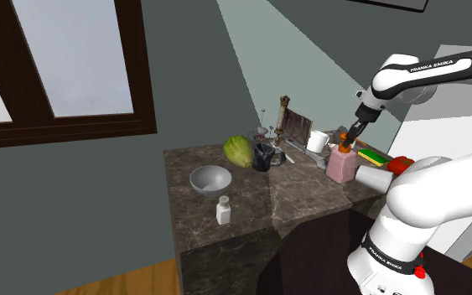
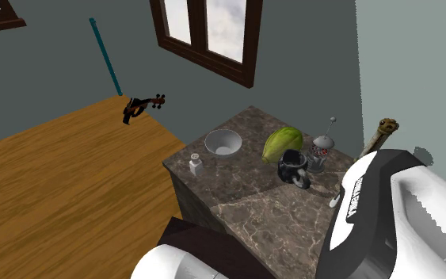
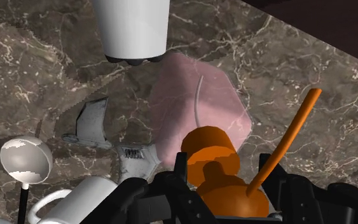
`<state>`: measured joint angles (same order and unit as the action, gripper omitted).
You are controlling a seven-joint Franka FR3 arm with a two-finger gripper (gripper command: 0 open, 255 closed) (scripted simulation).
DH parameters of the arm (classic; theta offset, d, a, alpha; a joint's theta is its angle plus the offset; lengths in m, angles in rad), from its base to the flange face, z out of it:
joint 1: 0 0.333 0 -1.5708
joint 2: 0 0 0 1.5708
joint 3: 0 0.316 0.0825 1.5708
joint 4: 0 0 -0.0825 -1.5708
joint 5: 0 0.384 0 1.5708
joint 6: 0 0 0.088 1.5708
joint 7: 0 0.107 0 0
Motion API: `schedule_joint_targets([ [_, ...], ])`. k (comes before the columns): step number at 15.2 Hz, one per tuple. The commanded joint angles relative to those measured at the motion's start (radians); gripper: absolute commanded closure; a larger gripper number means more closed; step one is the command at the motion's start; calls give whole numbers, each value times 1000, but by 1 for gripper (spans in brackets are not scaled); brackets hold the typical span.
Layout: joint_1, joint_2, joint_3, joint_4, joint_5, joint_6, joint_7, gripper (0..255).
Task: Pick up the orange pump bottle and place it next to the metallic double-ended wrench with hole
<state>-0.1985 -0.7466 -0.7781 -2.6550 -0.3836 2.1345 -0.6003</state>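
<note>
**Gripper state.** The gripper (image 3: 229,186) is closed on the orange pump head of the orange pump bottle (image 3: 196,108). In the wrist view the black fingers (image 3: 179,184) lie against both sides of the head. The orange spout runs out just past the other finger.

**Hazards (judged).**
- The hold is on the rounded pump head, not on the pink body. The head may slip between the pads or sink under pressure, so the bottle could tilt or drop on lifting.
- The body hangs below the grip point, so a fast move may set it swinging.
- A white cup (image 3: 133,28) lies close to the far side of the body, and a white mug (image 3: 75,202) stands near the gripper. A swinging body could knock either one.
- The wrench (image 3: 95,124) lies just beside the body. A careless set-down could land on it.

**Position.** In the shoulder view the gripper (image 1: 349,131) sits right of centre in the upper half of the frame. The bottle (image 1: 340,164) is directly beneath it, upright on the marble counter (image 1: 251,209).
</note>
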Motion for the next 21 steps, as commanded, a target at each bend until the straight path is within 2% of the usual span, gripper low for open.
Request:
schedule_joint_targets([
  [1, 0, 0, -1, 0, 0, 1, 0, 255],
  [3, 0, 0, -1, 0, 0, 1, 0, 255],
  [4, 0, 0, -1, 0, 0, 1, 0, 0],
  [9, 0, 0, -1, 0, 0, 1, 0, 0],
  [13, -17, -60, 60, 86, 26, -148, -1, 0],
  [21, -17, -60, 60, 86, 26, -148, -1, 0],
])
